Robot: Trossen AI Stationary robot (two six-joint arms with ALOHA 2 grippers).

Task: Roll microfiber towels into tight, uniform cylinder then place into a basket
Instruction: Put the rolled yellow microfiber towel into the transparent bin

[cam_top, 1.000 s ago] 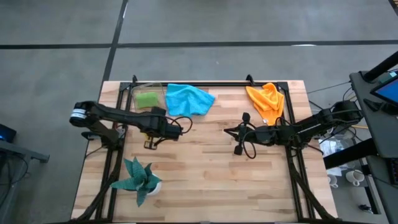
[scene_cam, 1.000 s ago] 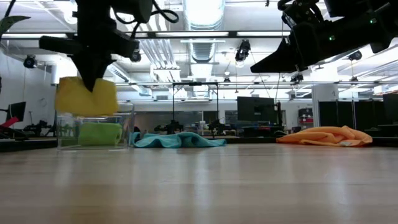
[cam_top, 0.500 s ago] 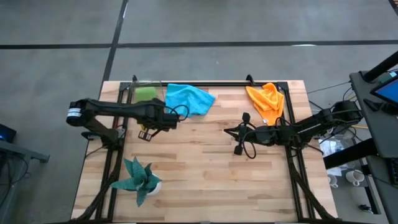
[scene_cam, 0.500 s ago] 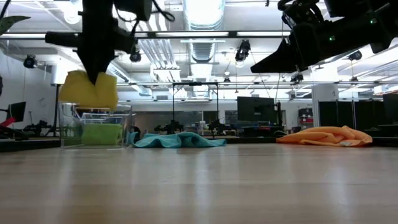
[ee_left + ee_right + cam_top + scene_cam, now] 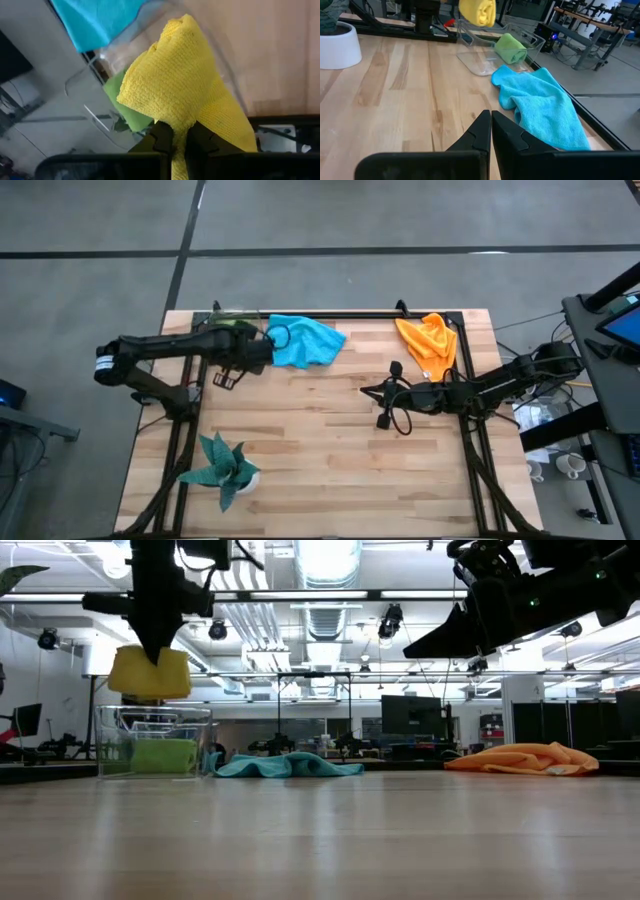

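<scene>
A rolled yellow towel (image 5: 150,673) hangs over the clear basket (image 5: 155,740), with my left gripper (image 5: 157,648) shut on it from above. In the right wrist view the yellow towel (image 5: 477,12) shows its rolled end, above the basket's near end (image 5: 480,62). A rolled lime green towel (image 5: 510,48) lies inside the basket. The blue towel (image 5: 305,340) and the orange towel (image 5: 430,340) lie loose along the far edge. My right gripper (image 5: 368,390) waits shut, raised above the table's right half. My left gripper pinches the yellow roll between its two fingers (image 5: 165,142), at the top of the roll about midway along its length (image 5: 175,117). The fingers point steeply down and lie across the roll. The roll hangs below them, clear of the basket's rim.
A teal spiky plant in a white pot (image 5: 225,468) stands near the front left. A black metal frame (image 5: 330,313) runs along the table's far edge and down both sides. Bare wood lies open in the middle of the table (image 5: 320,440).
My left gripper has risen and swung toward the table's far edge, toward the basket, rolling a little about its own line. The yellow roll has gone with it, from level with the basket's rim to above it. The grip stays shut.
</scene>
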